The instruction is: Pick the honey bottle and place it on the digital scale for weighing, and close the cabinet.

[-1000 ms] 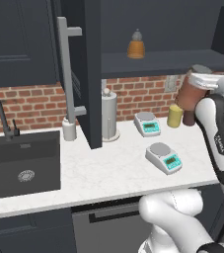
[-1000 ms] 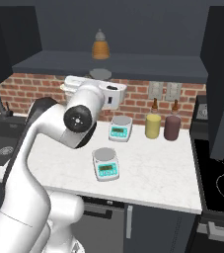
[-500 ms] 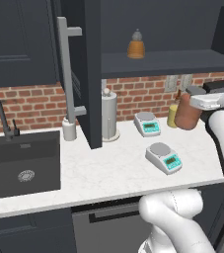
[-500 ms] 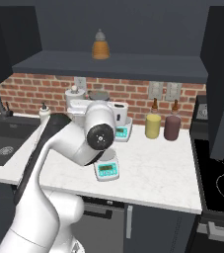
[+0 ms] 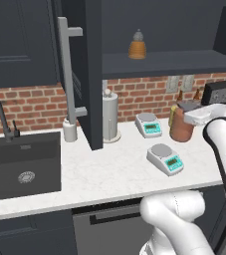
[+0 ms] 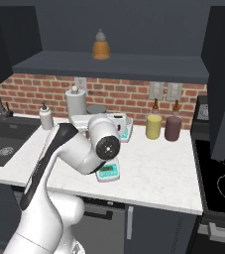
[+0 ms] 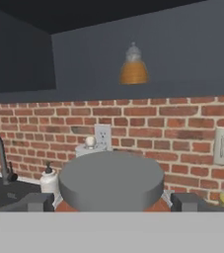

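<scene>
The honey bottle (image 5: pixel 181 130), a reddish-brown jar with a grey lid (image 7: pixel 111 179), sits between my gripper's (image 5: pixel 188 112) fingers (image 7: pixel 34 201), which are shut on it from both sides. It hangs low over the counter, right of the boxy white scale (image 5: pixel 149 124) and behind the digital scale (image 5: pixel 165 158). That low scale's round grey plate is bare; the arm half hides it (image 6: pixel 108 171) in the right base view. The cabinet (image 5: pixel 92 74) stands open, its door edge-on with a long grey handle (image 5: pixel 64 74). An orange beehive bottle (image 5: pixel 137 46) stands on its shelf.
A paper towel roll (image 5: pixel 110 117) and soap dispenser (image 5: pixel 69 130) stand by the brick wall. The black sink (image 5: pixel 20 167) and faucet (image 5: pixel 0 117) are at left. A yellow bottle (image 6: pixel 153 125) and a dark bottle (image 6: pixel 173 126) stand at right, near the stove (image 6: pixel 220 183).
My gripper has come down from shelf height with the honey bottle and drifted slightly left, ending low over the counter beside the boxy scale. The scales and cabinet door have not moved.
</scene>
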